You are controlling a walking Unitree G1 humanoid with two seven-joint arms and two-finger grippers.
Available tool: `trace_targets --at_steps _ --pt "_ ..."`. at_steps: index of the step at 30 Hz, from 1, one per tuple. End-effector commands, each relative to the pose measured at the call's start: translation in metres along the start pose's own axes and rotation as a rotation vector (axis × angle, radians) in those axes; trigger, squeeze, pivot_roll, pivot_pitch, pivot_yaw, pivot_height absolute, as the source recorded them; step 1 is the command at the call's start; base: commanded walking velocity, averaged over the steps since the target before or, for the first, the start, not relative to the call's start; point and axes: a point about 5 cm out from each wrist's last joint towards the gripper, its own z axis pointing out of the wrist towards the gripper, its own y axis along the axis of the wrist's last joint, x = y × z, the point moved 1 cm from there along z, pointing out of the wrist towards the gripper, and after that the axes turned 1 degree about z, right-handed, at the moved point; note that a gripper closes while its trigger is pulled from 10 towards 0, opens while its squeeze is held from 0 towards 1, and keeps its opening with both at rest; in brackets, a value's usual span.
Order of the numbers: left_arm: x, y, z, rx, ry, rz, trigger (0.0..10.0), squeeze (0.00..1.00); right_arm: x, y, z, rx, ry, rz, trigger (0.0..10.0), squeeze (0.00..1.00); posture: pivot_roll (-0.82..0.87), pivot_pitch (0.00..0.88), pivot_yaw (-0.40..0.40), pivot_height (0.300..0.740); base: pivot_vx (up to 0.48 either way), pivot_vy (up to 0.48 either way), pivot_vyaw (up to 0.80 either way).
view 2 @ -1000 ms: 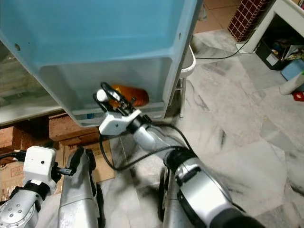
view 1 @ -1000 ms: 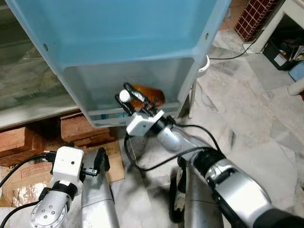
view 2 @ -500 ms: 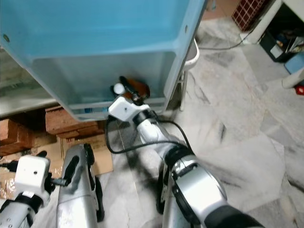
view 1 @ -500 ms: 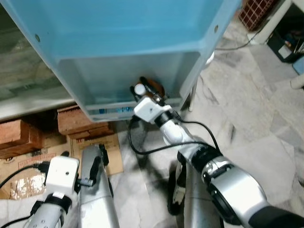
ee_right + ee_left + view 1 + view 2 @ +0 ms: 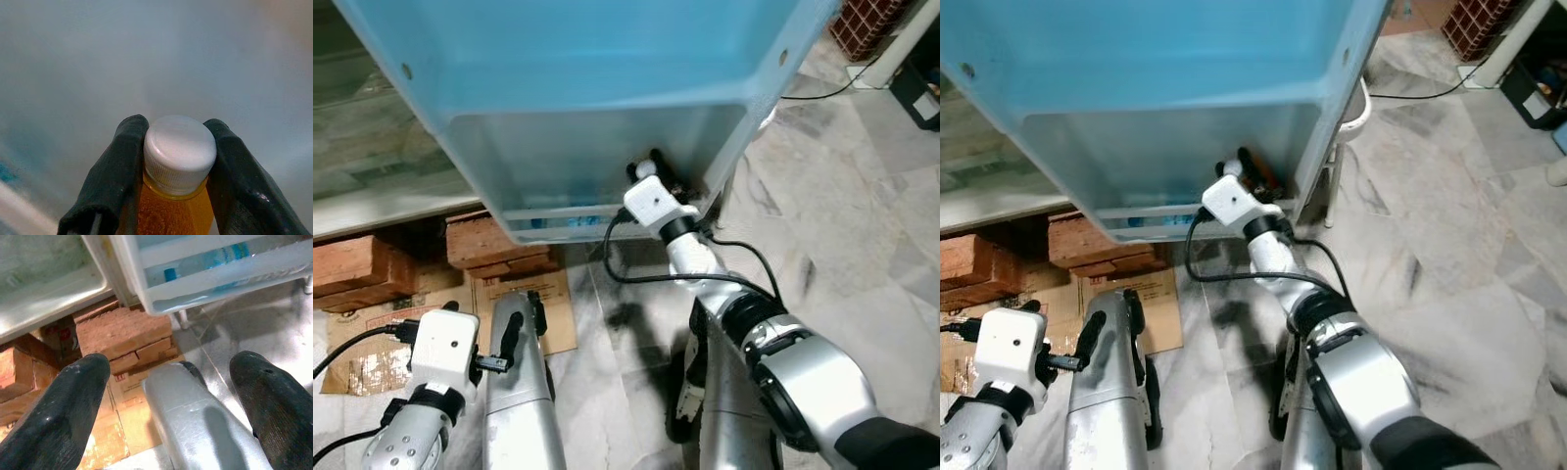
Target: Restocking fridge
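Observation:
The open fridge door [image 5: 607, 59] is pale blue, with a low door shelf [image 5: 558, 211] at its foot. My right gripper [image 5: 179, 128] reaches into that shelf near its right corner and is shut on the neck of an orange bottle [image 5: 166, 215] just below the white cap [image 5: 180, 147]. From the head views the bottle [image 5: 1261, 177] is mostly hidden behind the white wrist camera [image 5: 651, 201]. My left gripper [image 5: 171, 364] hangs low beside my silver leg [image 5: 519, 401], open and holding nothing. A blue-labelled bottle [image 5: 215, 257] lies in the door shelf.
Red bricks [image 5: 494, 245] and flattened cardboard [image 5: 524, 299] lie under the fridge on the left. A white stand [image 5: 759, 122] is just right of the door. Grey marble floor [image 5: 862, 245] stretches to the right. A black cable [image 5: 646, 279] loops off my right arm.
The camera has shifted. My right gripper has pushed the orange bottle deeper into the door shelf, towards its right corner. My left arm stays low.

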Motion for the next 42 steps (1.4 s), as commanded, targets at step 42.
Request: trace_targets --at_steps 42 --pt "0.011 -0.006 0.089 0.031 0.164 -0.112 10.0 0.00 -0.069 -0.015 -0.042 -0.134 -0.028 0.090 10.0 1.00 0.06 0.052 -0.054 0.493 0.000 0.000 0.00"
